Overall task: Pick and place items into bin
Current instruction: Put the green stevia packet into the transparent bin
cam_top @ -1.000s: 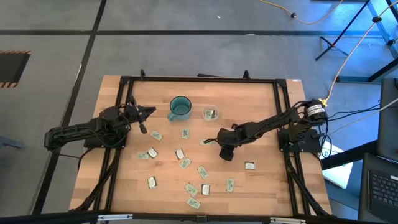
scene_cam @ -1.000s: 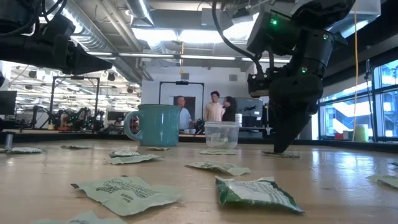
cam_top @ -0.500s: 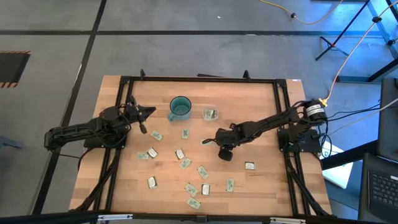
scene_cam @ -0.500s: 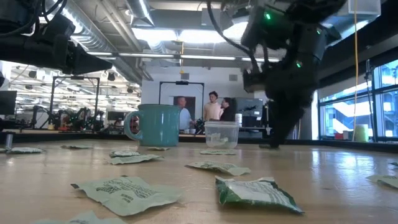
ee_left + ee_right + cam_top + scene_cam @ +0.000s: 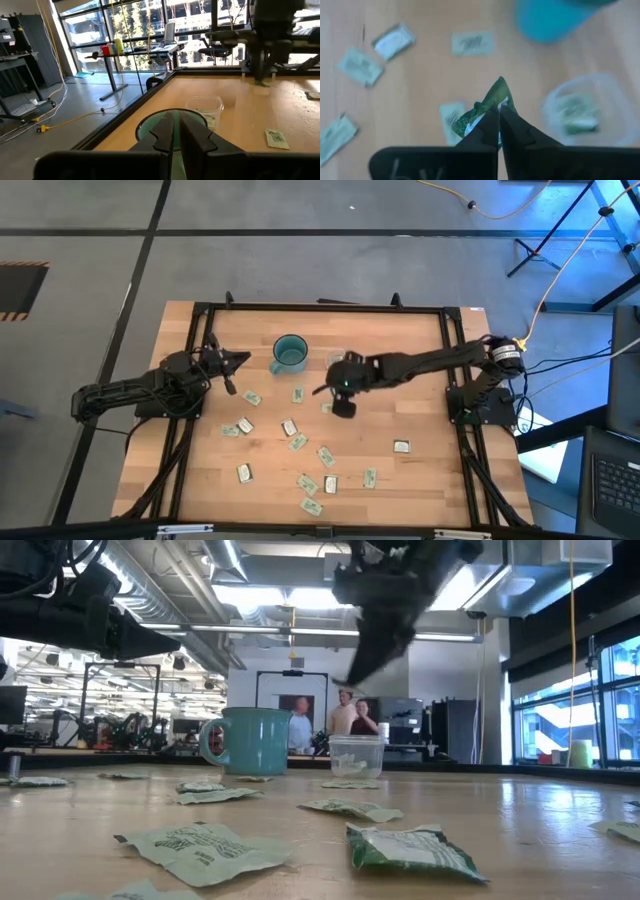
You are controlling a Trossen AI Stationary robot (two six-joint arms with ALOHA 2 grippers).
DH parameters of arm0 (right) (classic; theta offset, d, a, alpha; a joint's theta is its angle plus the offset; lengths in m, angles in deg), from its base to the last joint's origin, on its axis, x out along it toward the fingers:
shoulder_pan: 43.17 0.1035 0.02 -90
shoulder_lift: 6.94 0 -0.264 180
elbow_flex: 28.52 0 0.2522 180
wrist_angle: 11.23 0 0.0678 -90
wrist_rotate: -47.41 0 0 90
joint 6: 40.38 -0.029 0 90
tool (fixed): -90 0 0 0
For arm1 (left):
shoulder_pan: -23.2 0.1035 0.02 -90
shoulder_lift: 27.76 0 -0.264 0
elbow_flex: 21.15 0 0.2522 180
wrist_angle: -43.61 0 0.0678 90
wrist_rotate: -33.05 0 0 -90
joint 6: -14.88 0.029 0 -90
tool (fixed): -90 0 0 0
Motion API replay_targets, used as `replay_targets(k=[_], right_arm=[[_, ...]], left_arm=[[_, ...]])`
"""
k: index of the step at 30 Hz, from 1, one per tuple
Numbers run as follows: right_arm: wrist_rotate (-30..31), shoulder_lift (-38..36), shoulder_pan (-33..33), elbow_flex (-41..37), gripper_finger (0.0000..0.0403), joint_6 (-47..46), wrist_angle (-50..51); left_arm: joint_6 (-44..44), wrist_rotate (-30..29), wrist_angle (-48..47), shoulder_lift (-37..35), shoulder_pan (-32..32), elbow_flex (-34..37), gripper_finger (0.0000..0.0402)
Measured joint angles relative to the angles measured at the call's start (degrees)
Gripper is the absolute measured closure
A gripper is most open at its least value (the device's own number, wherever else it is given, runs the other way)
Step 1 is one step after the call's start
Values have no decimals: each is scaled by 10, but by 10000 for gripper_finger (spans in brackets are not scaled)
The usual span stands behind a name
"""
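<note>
Green packet [image 5: 487,107] hangs pinched in the right hand [image 5: 498,116], lifted off the counter [image 5: 420,420]. Just beyond the hand, on the mug [image 5: 290,353] side, stands the clear cup [image 5: 584,110]. Farther off, the left hand [image 5: 237,361] waits pressed together.

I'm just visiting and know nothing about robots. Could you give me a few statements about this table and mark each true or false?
1. The right tool is shut on a green packet. True.
2. The clear cup is empty. False: a packet already lies inside.
3. The left tool is lifting the teal mug. False: it hangs beside the mug, holding nothing.
4. Many packets lie on the table. True.
</note>
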Motion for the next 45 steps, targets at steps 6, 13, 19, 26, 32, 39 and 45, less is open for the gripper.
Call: replay_targets(k=[6,13,19,26,32,39,45], right_arm=[[2,0,-54,13,399,45,-39],[2,19,-112,1,396,45,-53],[0,62,-132,1,396,47,-53],[1,107,-135,1,396,49,-42],[1,112,-135,1,396,49,-43],[2,112,-136,1,381,47,-40],[2,99,-136,1,324,44,-32]], left_arm=[[0,0,0,0,0,0,382],[0,0,0,0,0,0,382],[0,0,1,4,0,0,382],[0,-1,-1,12,0,0,382],[14,-2,0,15,0,0,382],[15,-2,0,15,0,0,382],[15,-2,0,15,0,0,382]])
